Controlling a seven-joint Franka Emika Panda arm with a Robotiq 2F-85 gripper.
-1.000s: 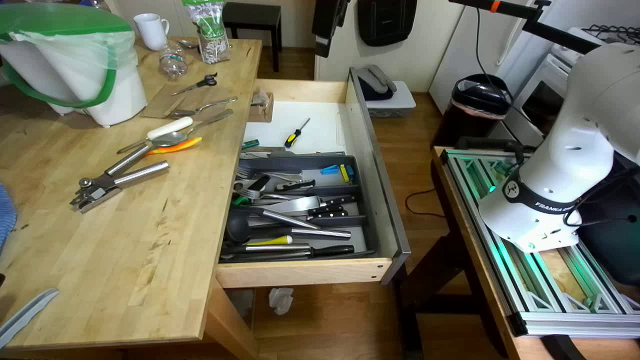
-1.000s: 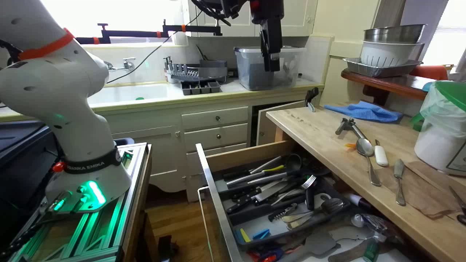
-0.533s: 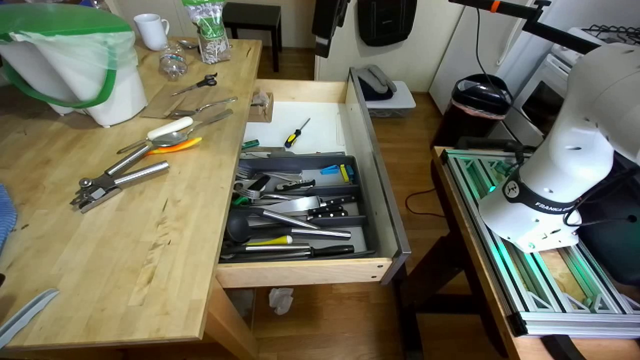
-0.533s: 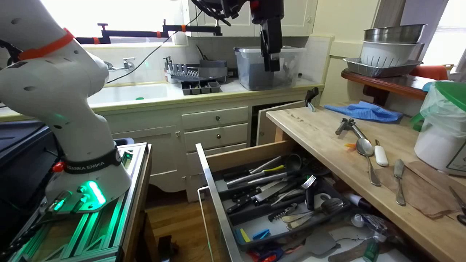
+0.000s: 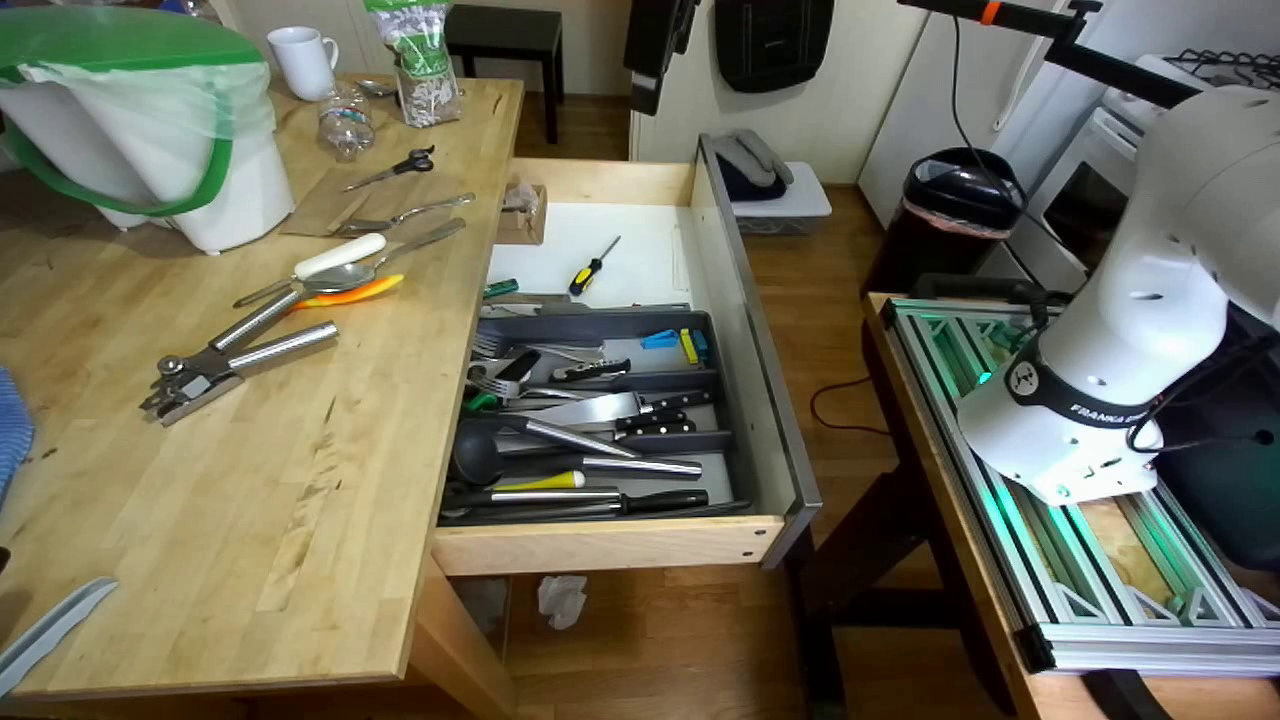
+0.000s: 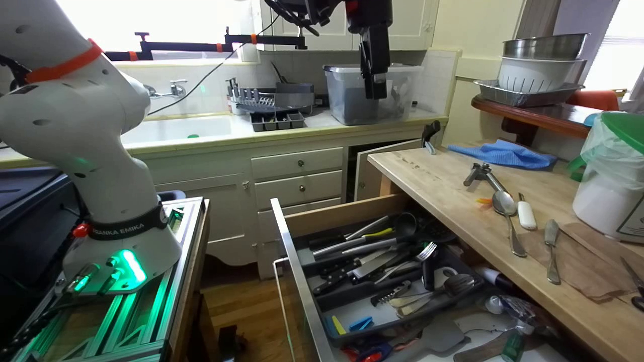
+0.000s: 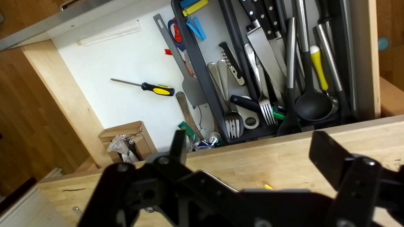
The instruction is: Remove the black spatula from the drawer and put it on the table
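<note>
No visible movement since the earlier frame. Black two-fingered gripper (image 7: 248, 138): fingers apart, unloaded. Long black-headed steel-handled spatula (image 7: 291, 75): inside shallow light-wood drawer (image 7: 68, 94), wrist-view one o'clock from gripper, axis twelve-to-six.

Lit, in an exterior view, by an overexposed window (image 6: 171, 17) at upper left and a bright window (image 6: 621, 45) at the upper right edge. Backed below the former with white tiles (image 6: 216, 100), then lined with a sink (image 6: 211, 128), countertop (image 6: 316, 119) and pale base cabinets (image 6: 221, 206). Hung at top centre with white wall cabinets (image 6: 415, 25). Painted cream on the wall (image 6: 468, 30) at upper right, with a reddish-brown wooden shelf (image 6: 548, 118) lower down. Floored in both exterior views with brown wood planks (image 5: 690, 640). Furnished, in an exterior view, with a black stool (image 5: 505, 28) at top left of centre and a white stove (image 5: 1075, 210) at upper right.
</note>
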